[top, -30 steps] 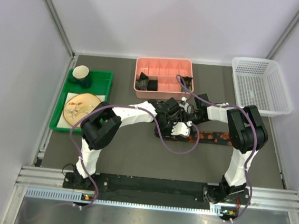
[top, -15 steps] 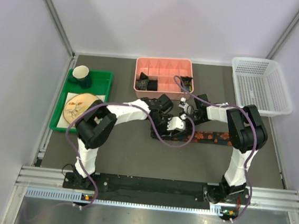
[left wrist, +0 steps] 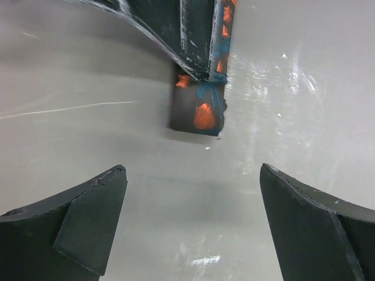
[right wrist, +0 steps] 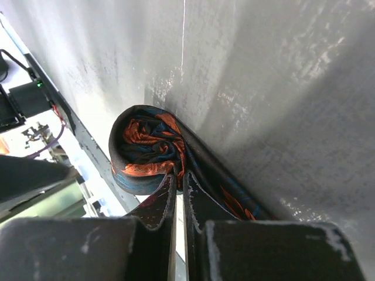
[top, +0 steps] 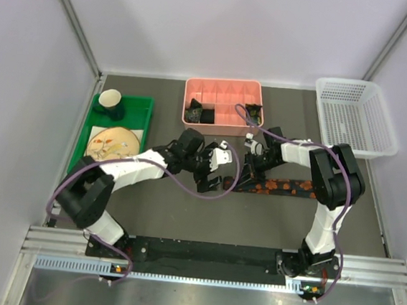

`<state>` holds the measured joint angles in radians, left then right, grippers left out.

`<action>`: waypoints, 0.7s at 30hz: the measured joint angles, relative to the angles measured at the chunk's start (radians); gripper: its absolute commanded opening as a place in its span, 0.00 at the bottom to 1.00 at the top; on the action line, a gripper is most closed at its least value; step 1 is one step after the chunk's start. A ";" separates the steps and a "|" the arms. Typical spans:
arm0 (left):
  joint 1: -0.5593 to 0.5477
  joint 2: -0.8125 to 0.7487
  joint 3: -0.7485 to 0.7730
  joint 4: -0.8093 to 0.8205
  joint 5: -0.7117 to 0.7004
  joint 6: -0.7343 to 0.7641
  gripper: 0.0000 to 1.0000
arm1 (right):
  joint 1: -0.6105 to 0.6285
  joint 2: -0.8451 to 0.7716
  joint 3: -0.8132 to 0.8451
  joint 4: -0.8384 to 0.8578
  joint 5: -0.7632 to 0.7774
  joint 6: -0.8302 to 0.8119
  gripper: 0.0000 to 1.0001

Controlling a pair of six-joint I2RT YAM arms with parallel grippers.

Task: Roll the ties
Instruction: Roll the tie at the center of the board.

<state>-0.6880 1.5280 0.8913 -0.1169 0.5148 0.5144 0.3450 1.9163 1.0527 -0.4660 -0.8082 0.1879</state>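
A black tie [top: 287, 186] with red-orange blotches lies flat on the grey table, running right from its rolled left end [right wrist: 146, 153]. My right gripper [right wrist: 181, 174] is shut on the tie, pinching the fabric at the edge of the roll; from above, the right gripper [top: 247, 175] sits over that end. My left gripper [left wrist: 192, 170] stands wide open with nothing between its fingers. It is a short way left of the rolled end [left wrist: 199, 111] and apart from it. In the top view the left gripper [top: 212, 178] is left of the tie.
A pink divided box [top: 224, 83] at the back holds dark rolled ties [top: 195, 112]. A green tray [top: 82, 157] with a cup [top: 111, 100] and a plate [top: 112, 146] stands at the left. A white basket [top: 389, 134] is at the back right. Purple cables loop around both arms.
My left gripper opened wide and drew back to the left, off the tie's rolled end. The right gripper closed on the roll and stayed in place.
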 measured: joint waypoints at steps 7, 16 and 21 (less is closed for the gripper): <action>0.029 0.193 0.056 0.054 0.107 -0.051 0.99 | 0.005 0.001 0.016 -0.029 0.032 -0.009 0.00; 0.006 0.250 -0.037 0.449 0.201 -0.205 0.97 | 0.006 0.002 0.023 -0.043 0.043 -0.031 0.00; -0.020 0.296 -0.037 0.534 0.233 -0.214 0.74 | 0.006 0.002 0.023 -0.044 0.044 -0.031 0.00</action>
<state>-0.7078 1.8240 0.8543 0.4168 0.7475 0.3000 0.3515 1.9179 1.0756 -0.5098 -0.7643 0.1566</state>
